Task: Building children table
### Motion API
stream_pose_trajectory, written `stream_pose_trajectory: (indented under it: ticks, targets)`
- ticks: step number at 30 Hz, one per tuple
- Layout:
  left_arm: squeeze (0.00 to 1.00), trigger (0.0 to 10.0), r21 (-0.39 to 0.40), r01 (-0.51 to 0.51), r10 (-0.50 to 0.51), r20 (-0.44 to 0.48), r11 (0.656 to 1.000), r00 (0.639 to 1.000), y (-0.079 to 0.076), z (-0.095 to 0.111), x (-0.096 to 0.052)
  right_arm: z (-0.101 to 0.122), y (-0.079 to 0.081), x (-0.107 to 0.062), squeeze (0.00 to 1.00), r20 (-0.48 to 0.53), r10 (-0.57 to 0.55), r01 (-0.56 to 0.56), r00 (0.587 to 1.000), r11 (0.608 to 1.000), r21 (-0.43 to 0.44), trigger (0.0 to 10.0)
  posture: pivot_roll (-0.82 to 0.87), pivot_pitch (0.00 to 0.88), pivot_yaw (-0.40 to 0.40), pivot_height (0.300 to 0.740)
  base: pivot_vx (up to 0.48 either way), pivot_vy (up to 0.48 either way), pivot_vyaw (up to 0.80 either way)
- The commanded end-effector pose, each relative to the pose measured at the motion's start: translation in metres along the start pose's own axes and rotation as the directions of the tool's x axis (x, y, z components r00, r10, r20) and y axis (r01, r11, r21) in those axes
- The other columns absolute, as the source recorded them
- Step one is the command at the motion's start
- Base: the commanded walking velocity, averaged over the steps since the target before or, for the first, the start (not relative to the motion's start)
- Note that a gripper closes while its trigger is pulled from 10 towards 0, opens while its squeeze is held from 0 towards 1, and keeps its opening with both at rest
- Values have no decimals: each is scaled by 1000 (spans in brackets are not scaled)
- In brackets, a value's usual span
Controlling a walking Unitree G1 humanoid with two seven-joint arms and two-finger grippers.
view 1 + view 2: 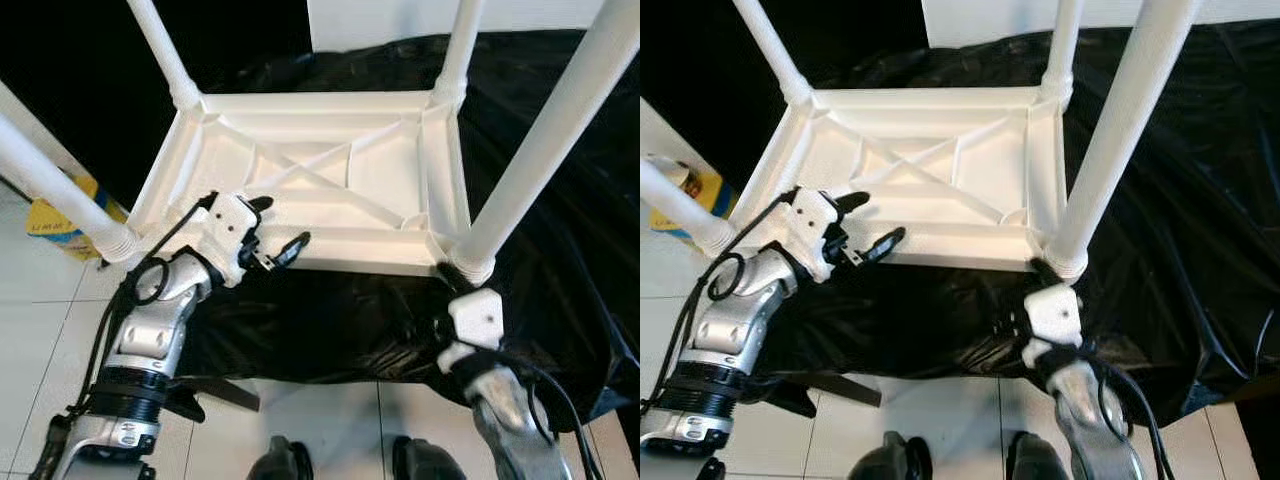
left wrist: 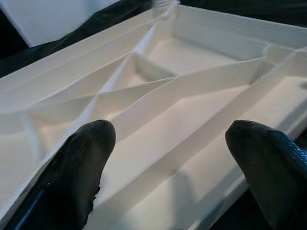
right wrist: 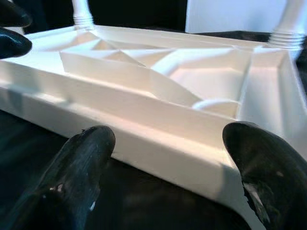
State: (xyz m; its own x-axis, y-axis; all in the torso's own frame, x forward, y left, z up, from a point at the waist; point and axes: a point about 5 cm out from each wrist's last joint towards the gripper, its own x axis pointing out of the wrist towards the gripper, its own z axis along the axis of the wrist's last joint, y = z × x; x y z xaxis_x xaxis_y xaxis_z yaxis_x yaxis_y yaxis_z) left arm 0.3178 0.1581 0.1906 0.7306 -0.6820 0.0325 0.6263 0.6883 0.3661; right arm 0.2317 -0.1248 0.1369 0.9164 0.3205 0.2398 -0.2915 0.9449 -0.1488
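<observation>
A white plastic children's table (image 1: 320,170) lies upside down on a black sheet, its ribbed underside facing up. Legs stand up from all its corners: near left (image 1: 50,185), near right (image 1: 550,140), far left (image 1: 165,55) and far right (image 1: 455,50). My left gripper (image 1: 280,222) hovers open over the near left part of the frame, its fingers (image 2: 91,143) spread above the ribs with nothing between them. My right gripper (image 3: 170,136) is open, low in front of the table's near edge by the near right corner. Its white wrist (image 1: 478,315) sits just below that leg's base.
The black plastic sheet (image 1: 560,250) drapes over the support and hangs down to the white tile floor (image 1: 330,420). A yellow box (image 1: 55,220) lies on the floor at the left. A white panel (image 1: 400,20) stands behind the table. My feet (image 1: 280,462) are close below.
</observation>
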Motion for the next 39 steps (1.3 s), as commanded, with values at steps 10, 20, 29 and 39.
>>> stream_pose_trajectory:
  ticks: [10,20,29,39]
  targets:
    - [0,10000,-43,-2,3,13,999,1000,-12,2,-10,-2,-17,37,0,11,-90,90,996,996,23,10000,79,177,46,740,0,0,0]
    - [0,10000,-142,114,-101,96,983,990,-74,9,-2,-11,-83,21,0,-26,-282,280,959,958,-59,10000,71,158,31,740,0,0,0]
    - [0,10000,-192,251,-235,102,949,967,-111,8,-17,-13,-136,13,0,-53,-342,332,938,933,-142,10000,83,142,24,740,0,0,0]
    - [0,10000,-335,254,-306,-111,907,946,-119,-14,-92,-17,-188,9,0,-80,-461,439,884,876,-200,10000,141,106,8,740,0,0,0]
